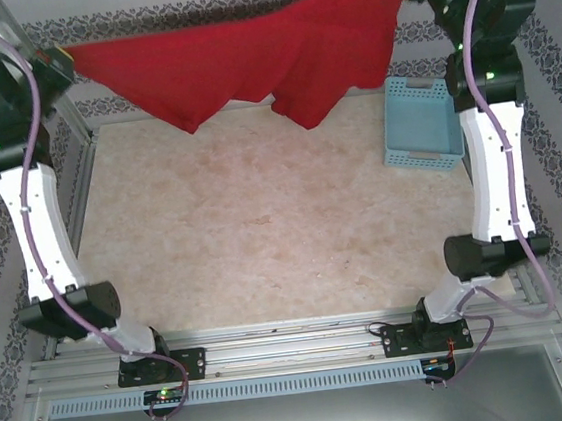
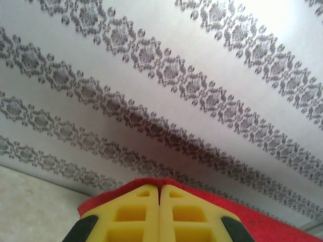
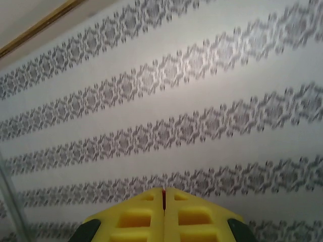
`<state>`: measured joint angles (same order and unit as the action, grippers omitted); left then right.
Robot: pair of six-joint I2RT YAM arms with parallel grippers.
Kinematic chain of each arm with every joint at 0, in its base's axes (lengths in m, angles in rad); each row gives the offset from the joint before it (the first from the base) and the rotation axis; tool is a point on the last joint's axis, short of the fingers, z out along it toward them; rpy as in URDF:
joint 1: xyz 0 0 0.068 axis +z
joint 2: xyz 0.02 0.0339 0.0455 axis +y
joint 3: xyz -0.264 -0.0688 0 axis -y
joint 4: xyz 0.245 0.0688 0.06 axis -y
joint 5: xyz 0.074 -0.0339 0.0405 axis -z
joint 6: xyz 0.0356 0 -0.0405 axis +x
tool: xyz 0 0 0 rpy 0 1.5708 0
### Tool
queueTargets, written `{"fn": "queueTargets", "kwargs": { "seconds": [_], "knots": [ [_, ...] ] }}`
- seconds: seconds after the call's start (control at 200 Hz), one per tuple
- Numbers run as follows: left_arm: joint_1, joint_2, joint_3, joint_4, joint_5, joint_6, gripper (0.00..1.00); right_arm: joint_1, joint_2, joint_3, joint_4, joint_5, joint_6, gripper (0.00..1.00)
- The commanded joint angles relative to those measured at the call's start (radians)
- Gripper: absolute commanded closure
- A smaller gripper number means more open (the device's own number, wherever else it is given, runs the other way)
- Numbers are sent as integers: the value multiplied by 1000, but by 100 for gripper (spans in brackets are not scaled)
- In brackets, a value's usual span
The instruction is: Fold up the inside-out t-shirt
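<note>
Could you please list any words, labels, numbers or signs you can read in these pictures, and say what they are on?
There is no text to read.
The red t-shirt is plain, the blue basket shows no label, and the wallpaper carries an ornamental pattern, not lettering.

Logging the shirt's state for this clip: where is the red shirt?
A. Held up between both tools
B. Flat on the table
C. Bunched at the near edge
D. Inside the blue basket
A: the shirt hangs spread between the left tool and right tool, above the table.
</note>
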<state>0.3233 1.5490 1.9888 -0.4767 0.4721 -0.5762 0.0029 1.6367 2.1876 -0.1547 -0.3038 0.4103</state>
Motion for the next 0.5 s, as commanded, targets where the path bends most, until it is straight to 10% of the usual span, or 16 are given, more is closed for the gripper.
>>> {"fn": "queueTargets", "kwargs": {
  "seconds": [0.0,0.495],
  "knots": [
    [16,-131,-311,233,70,-19,100,17,-101,-305,82,-94,26,100],
    [-12,-731,-1317,183,135,-209,100,-63,-722,-1442,-49,-8,188,100]
  ]
}}
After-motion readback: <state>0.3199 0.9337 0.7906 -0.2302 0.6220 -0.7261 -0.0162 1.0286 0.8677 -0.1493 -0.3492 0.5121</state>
